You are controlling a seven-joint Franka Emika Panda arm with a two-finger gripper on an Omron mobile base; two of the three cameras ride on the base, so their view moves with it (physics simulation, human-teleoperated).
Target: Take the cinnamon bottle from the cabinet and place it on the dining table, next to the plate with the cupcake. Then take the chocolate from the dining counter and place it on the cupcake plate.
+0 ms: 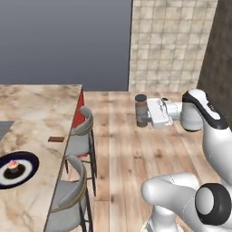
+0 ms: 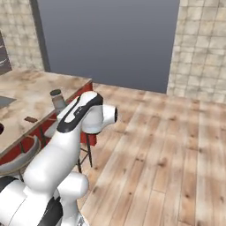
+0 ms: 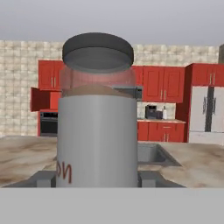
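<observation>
Cinnamon bottle [image 3: 97, 113] hides fingers [image 3: 43, 178]; plate [image 1: 28, 159] cut off.

I see cinnamon bottle [image 3: 97, 118] upright, close up, dark cap on top, pale band with red lettering low on it. Finger tips [image 3: 43, 178] flank its base. Behind bottle: marble dining table [image 3: 197, 164], red cabinet [image 3: 162, 83] beyond.

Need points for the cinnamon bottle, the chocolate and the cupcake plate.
cinnamon bottle [image 1: 142, 111]: left base view, middle of the jar body, held in the tool above the floor.
chocolate [image 1: 56, 139]: left base view, middle of the flat bar near the table edge.
plate [image 1: 30, 163]: left base view, bare navy rim right of the cupcake.
</observation>
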